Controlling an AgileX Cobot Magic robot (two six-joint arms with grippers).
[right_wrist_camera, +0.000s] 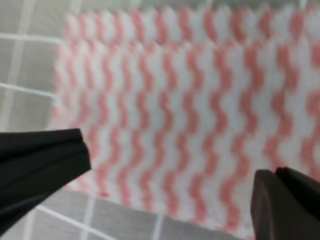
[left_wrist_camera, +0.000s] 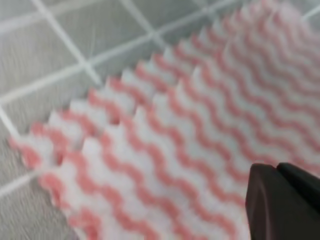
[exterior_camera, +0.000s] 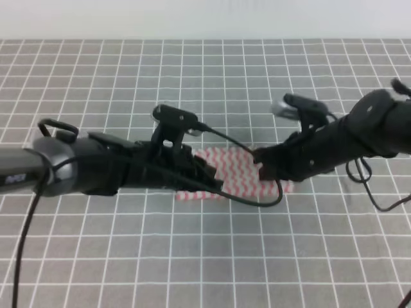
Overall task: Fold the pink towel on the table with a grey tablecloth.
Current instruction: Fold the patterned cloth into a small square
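Observation:
The pink towel [exterior_camera: 239, 168] lies flat on the table with a grey tablecloth [exterior_camera: 205, 83], mid-table, partly hidden by both arms. In the left wrist view the towel [left_wrist_camera: 165, 145] shows two stacked layers with offset pinked edges. My left gripper [exterior_camera: 209, 181] hovers low over the towel's left part. Only one dark finger [left_wrist_camera: 282, 202] shows, far off to the side, with nothing held. My right gripper [right_wrist_camera: 172, 170] is open just above the towel [right_wrist_camera: 190, 115], its two fingers wide apart and empty. It sits over the towel's right edge in the exterior view [exterior_camera: 263, 170].
Grey gridded cloth [exterior_camera: 192, 256] surrounds the towel on all sides. A black cable [exterior_camera: 247, 199] loops from the left arm across the towel's front edge. Another cable [exterior_camera: 376, 199] hangs from the right arm. The table's far edge [exterior_camera: 205, 40] meets a pale wall.

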